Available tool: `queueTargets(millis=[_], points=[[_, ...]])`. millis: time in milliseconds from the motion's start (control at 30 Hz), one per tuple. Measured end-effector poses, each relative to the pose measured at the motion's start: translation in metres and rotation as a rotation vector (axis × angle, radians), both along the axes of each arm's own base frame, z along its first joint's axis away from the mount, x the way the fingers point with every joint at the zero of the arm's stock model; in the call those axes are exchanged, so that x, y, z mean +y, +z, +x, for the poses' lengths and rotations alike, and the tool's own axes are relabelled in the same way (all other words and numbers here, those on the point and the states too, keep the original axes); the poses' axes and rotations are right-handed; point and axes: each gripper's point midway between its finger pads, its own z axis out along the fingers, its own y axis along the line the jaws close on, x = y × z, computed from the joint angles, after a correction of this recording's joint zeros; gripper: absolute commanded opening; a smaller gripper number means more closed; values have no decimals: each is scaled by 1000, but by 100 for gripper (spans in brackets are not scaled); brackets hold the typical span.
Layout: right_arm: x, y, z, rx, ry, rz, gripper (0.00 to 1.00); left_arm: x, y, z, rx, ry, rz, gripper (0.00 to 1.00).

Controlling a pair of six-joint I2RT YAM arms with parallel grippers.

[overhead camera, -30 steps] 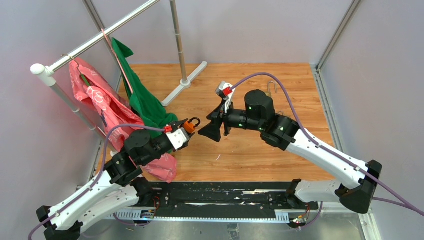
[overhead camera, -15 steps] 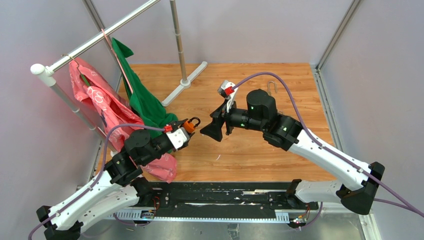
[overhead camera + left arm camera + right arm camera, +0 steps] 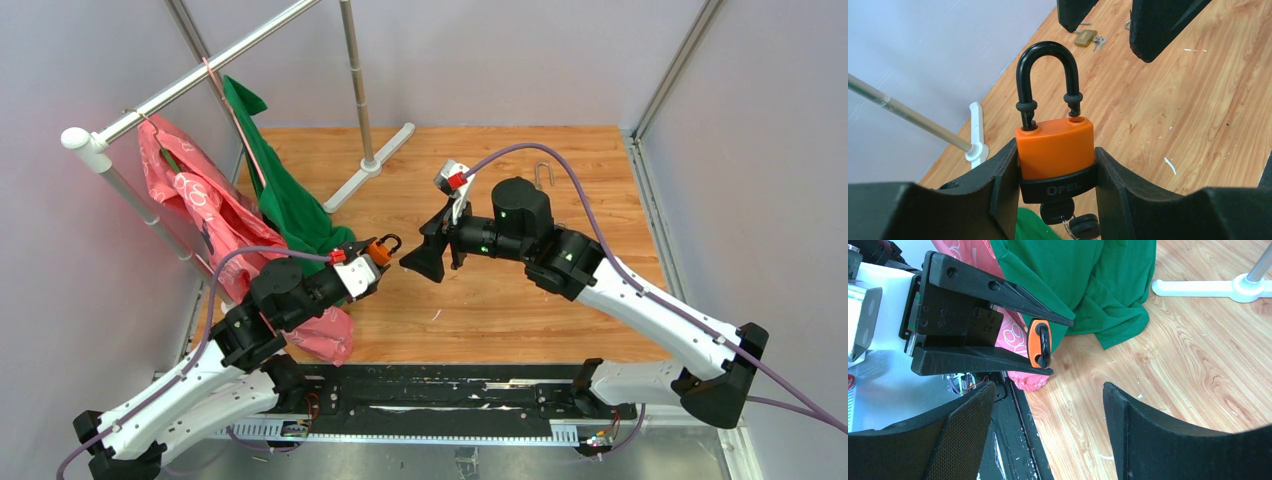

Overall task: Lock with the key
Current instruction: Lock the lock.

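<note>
From above, the left gripper (image 3: 366, 264) pinches the orange padlock (image 3: 379, 249) over the wooden table (image 3: 500, 300). The right gripper (image 3: 421, 262) is spread wide at 3 o'clock of the padlock, apart from it.

In the left wrist view, the padlock stands upright between the fingers (image 3: 998, 175). One leg of its black shackle (image 3: 1047, 50) is out of its hole. The key (image 3: 1057, 212) sits in the bottom, at 6 o'clock.

In the right wrist view, the padlock is at 12 o'clock between the spread fingers (image 3: 965, 425).
</note>
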Motion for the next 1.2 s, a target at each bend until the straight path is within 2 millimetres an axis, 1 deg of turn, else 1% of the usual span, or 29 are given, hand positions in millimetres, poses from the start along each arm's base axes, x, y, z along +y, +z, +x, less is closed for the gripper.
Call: queueTargets(millis=[500, 633, 767, 867, 933, 1033, 1133, 1200], points=[[3, -6, 0, 11, 9, -11, 79, 0, 0, 1, -1, 7, -1, 0], [6, -6, 0, 18, 17, -6, 74, 0, 2, 2, -8, 7, -11, 0], [9, 0, -1, 10, 25, 17, 69, -1, 5, 2, -16, 7, -23, 0], [15, 2, 1, 13, 29, 38, 67, -1, 5, 2, -18, 7, -25, 0], [21, 0, 3, 21, 33, 42, 65, -1, 5, 2, -17, 7, -25, 0], [30, -11, 7, 45, 41, 32, 62, -2, 5, 3, -19, 7, -28, 0], [37, -20, 10, 67, 47, 21, 54, -2, 5, 3, -19, 7, -28, 0], [40, -24, 11, 76, 51, 16, 44, -2, 4, 3, -18, 7, -27, 0]])
